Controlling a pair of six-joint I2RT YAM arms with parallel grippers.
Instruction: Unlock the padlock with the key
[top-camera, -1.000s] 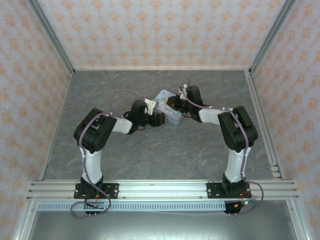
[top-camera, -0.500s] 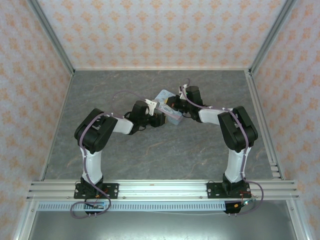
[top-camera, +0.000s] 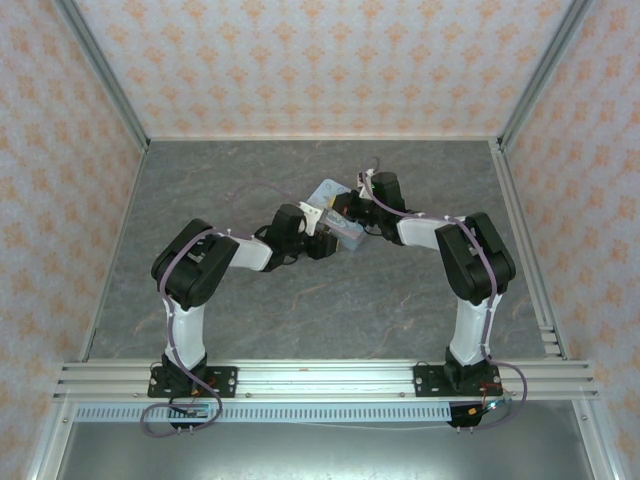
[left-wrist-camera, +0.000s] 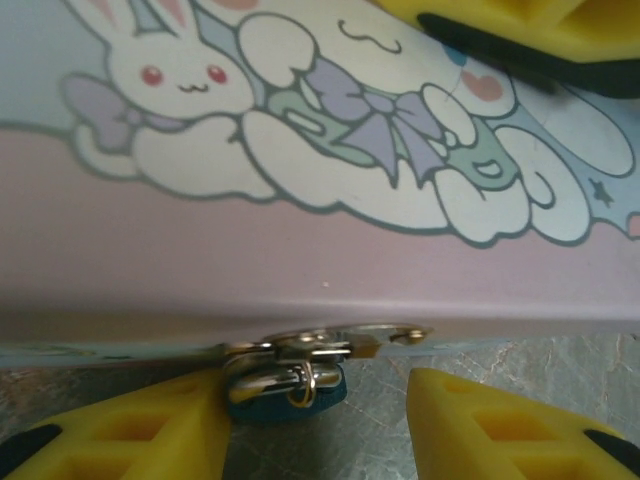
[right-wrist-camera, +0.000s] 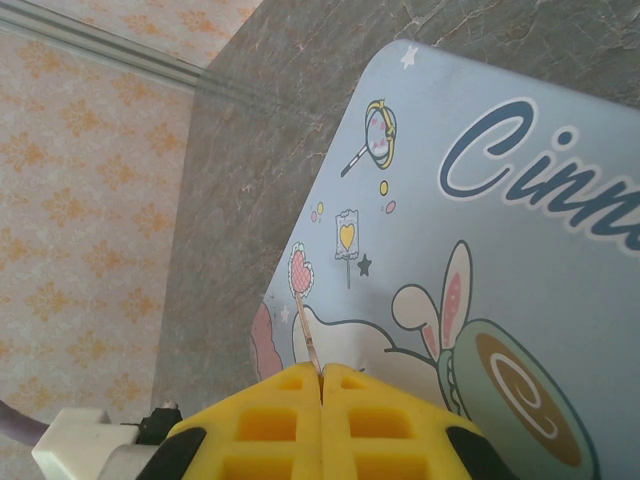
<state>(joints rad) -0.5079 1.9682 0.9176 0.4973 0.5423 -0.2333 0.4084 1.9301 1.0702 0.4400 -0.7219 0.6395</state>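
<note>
The left gripper had closed in on the tin and narrowed, its jaws still apart around the padlock at the tin's edge, ready to steady it, while the right gripper stayed pinched shut on the key.

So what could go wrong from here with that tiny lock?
1. The padlock hangs loose from the tin. The left gripper is open around it, with one finger nearer than the other, so closing might push it aside instead of pinching it.
2. The right gripper is shut over the tin's lid. I can't tell whether it holds a key, so reaching the keyhole may fail.
</note>
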